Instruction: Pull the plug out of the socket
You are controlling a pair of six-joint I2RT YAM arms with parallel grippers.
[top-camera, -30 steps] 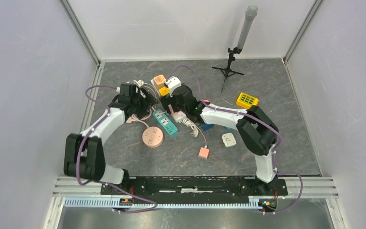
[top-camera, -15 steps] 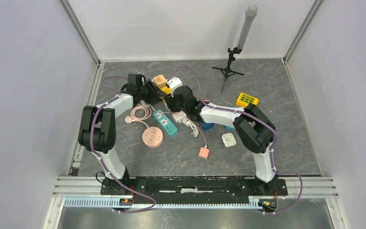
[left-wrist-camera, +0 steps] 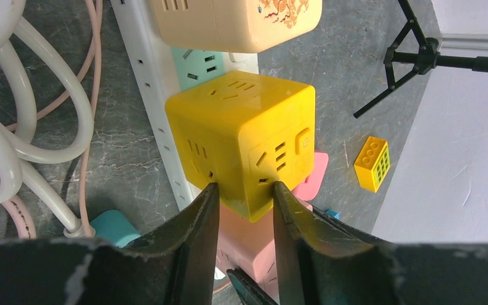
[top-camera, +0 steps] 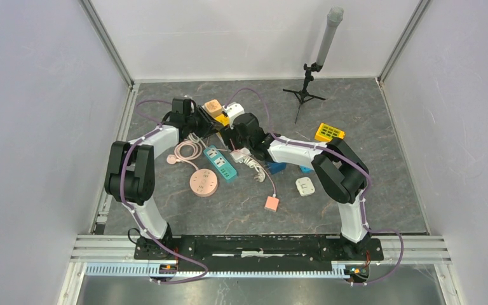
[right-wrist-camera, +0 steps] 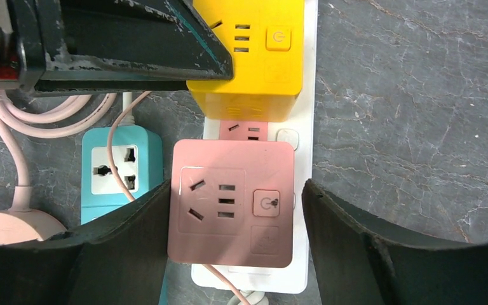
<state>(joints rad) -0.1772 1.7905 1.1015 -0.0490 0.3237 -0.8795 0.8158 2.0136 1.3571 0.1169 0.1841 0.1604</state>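
A white power strip (left-wrist-camera: 149, 95) lies on the grey floor with a beige cube (left-wrist-camera: 229, 22), a yellow cube plug (left-wrist-camera: 241, 136) and a pink cube plug (right-wrist-camera: 232, 203) seated in it. My left gripper (left-wrist-camera: 244, 190) is shut on the near corner of the yellow cube, both fingers pressed against its faces. My right gripper (right-wrist-camera: 236, 185) straddles the pink cube and is open: its left finger lies along the cube and a gap remains at the right finger. In the top view both grippers meet at the yellow cube (top-camera: 219, 120).
A teal power strip (top-camera: 220, 162), a round pink socket (top-camera: 203, 182) and coiled white and pink cables (left-wrist-camera: 13, 127) lie left of the strip. A white adapter (top-camera: 304, 186), a small pink cube (top-camera: 271, 203), a yellow block (top-camera: 328, 133) and a tripod (top-camera: 305, 89) stand to the right.
The left arm swung in from the left to the cubes and its jaws closed onto the yellow cube. The right gripper stayed over the pink cube, its jaws narrowing then widening a little.
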